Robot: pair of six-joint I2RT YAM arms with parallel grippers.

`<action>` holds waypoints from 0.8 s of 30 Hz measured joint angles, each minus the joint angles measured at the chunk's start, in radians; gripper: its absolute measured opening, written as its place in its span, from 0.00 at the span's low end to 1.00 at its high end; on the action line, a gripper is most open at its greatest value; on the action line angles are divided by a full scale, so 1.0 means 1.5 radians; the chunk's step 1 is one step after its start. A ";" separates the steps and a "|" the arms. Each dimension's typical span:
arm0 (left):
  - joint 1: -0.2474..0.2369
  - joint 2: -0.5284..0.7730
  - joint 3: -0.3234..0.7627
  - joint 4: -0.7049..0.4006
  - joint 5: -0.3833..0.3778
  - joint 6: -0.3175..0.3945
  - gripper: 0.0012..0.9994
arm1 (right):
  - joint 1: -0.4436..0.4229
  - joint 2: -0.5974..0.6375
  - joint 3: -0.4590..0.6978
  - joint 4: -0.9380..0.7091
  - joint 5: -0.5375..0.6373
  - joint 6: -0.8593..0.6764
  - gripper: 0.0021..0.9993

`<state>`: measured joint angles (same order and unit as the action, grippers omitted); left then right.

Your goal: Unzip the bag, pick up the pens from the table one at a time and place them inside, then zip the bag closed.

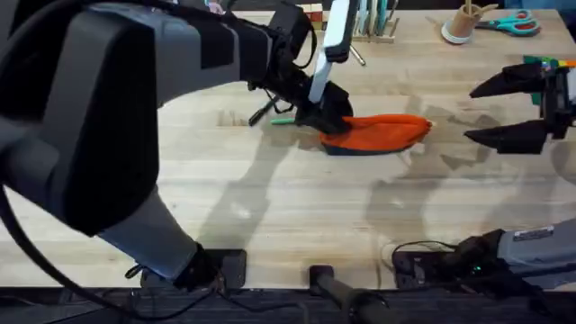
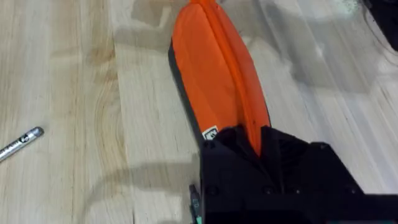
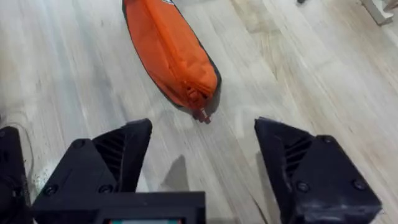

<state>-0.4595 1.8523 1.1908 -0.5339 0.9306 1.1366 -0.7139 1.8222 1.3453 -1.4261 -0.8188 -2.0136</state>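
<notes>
on the large light wooden table [image 1: 297, 207], near the middle of its far half: one soft oval orange fabric bag [image 1: 382, 131] with a dark navy base, lying on its side, long axis running left to right. zipper appears closed along its length; a small pull sits at the end facing the right arm, seen in the right wrist view.

left gripper [image 1: 326, 117], black, count one: lowered onto the left end of the bag, its fingers pressed on the orange fabric there. in the left wrist view the fabric runs in under the black finger block; grasping the bag end.

right gripper [image 1: 517, 110], black, count one: hanging over the right part of the table, well apart from the bag, its two fingers spread wide with nothing between them.

pens visible beside the left gripper, count two in the overhead view: one thin bright green pen [image 1: 283, 121], just left of the bag end, and one black pen [image 1: 262, 112] angled beside it. one silver-grey pen tip [image 2: 22, 140] lies on bare wood in the left wrist view.

far right corner: one pair of teal-handled scissors [image 1: 509, 23] and one small tan cup [image 1: 463, 22].
</notes>
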 joint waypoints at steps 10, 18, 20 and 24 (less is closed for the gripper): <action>0.000 0.000 0.000 0.000 0.000 0.000 0.04 | 0.000 0.000 0.000 -0.012 -0.001 0.000 1.00; 0.000 0.000 0.000 0.000 0.000 0.000 0.04 | 0.003 0.000 0.000 -0.010 0.007 0.000 1.00; 0.000 0.000 0.000 0.000 0.000 0.000 0.04 | 0.008 0.000 0.000 -0.009 0.019 0.000 1.00; 0.000 0.000 0.000 0.000 0.000 0.000 0.04 | 0.031 0.000 0.000 -0.007 0.049 0.000 1.00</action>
<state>-0.4595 1.8523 1.1908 -0.5339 0.9305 1.1366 -0.6670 1.8225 1.3453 -1.4370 -0.7452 -2.0135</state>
